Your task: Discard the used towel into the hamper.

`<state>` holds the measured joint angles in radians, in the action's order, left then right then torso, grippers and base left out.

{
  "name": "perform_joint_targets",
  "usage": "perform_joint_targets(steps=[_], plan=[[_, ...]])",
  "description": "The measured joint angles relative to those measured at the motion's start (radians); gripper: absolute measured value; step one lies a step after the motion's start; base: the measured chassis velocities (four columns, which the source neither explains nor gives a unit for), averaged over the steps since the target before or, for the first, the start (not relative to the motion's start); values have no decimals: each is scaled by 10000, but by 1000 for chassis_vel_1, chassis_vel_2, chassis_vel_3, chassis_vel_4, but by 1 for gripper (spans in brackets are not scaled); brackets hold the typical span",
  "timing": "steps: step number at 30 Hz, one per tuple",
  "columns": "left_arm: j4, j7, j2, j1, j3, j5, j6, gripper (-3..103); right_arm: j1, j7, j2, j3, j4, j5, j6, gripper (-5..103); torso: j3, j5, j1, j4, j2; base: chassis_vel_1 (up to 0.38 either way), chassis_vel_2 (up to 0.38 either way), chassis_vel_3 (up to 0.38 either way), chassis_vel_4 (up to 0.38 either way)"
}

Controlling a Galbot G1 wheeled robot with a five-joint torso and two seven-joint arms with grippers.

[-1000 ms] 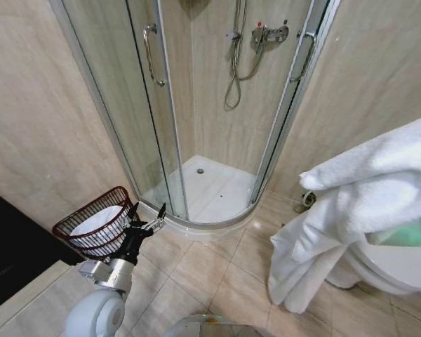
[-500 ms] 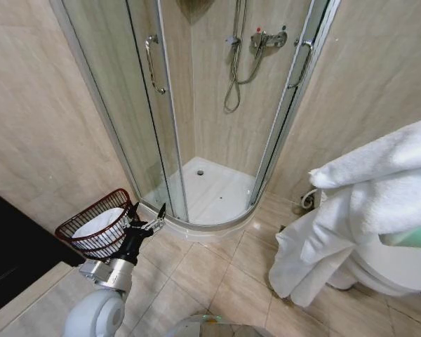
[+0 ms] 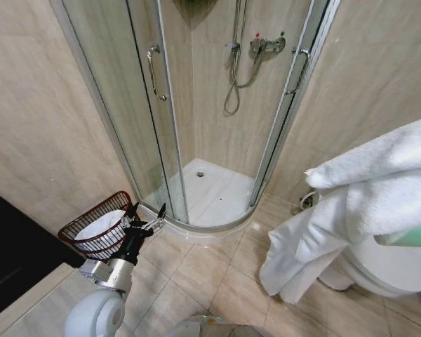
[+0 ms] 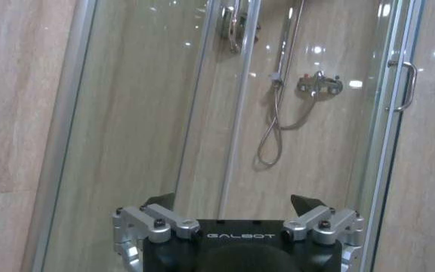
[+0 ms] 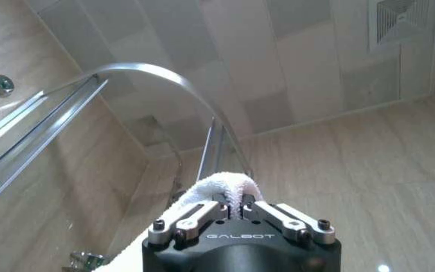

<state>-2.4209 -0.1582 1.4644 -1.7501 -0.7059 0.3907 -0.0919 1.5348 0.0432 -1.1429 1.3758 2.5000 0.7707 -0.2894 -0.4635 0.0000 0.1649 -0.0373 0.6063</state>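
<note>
**White towel clamped in the right gripper, hamper on the floor beside the left**

White terry cloth fills the right side of the head view: the towel [image 3: 365,203] hangs in thick folds, its lower end dangling just above the tiled floor [image 3: 217,274] in front of a toilet [image 3: 389,270]. In the right wrist view the right gripper [image 5: 240,211] is clenched on a fold of the towel [image 5: 221,190], the cloth bulging up between the closed fingers [image 5: 195,218] and trailing down past the gripper body. That gripper points upward, toward the ceiling and the curved top rail of the shower enclosure [image 5: 149,71].

The left gripper [image 3: 147,214] is held well above the floor, with its fingers spread apart and nothing between them. In the left wrist view the left gripper [image 4: 233,199] shows the same released state, its two dark fingertips [image 4: 306,202] well apart, facing the glass shower door [image 4: 149,113] and the hose and mixer tap behind it.

The hamper [image 3: 98,232], a reddish-brown wire basket, stands on the floor below and beside the left gripper, on its outer side, against the beige tiled wall [image 3: 35,126]. Something white lies inside it. The hamper is well apart from the right gripper and the towel, with the left arm and the shower tray [image 3: 210,193] between them
</note>
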Motion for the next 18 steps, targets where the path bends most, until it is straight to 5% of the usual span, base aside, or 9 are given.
perform_joint_targets(steps=[18], plan=[[0,0,0,0,0,0,0,100,33,23,-29,16,0,51,-30,5,-431,1,304,0,734,0,0,0,0]])
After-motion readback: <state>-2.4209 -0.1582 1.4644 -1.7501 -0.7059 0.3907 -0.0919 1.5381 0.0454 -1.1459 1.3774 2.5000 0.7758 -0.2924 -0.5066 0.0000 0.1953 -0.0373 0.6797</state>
